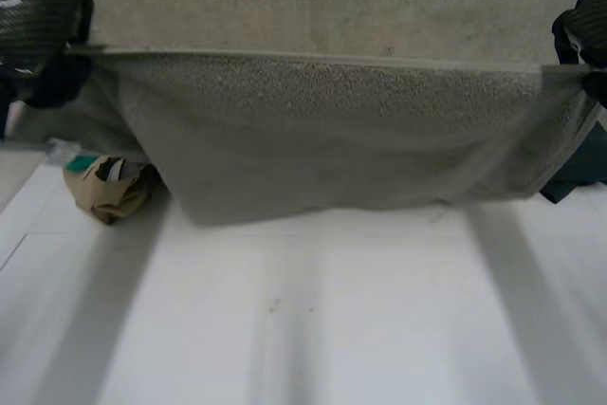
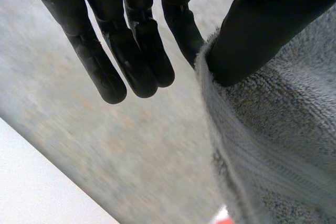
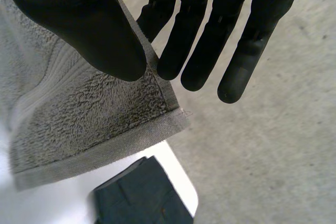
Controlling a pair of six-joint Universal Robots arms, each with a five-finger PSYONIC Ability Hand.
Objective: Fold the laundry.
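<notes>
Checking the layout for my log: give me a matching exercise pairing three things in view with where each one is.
Things:
1. grey terry towel
2. crumpled tan cloth
3. dark blue folded garment

Places:
A. below the right hand, at the towel's end
B. pinched and stretched between both hands
C. on the white table, below the towel's end at the left hand

Pairs: 1-B, 2-C, 3-A.

Probably a lab: white table (image 1: 313,329), bare concrete floor (image 3: 273,145).
</notes>
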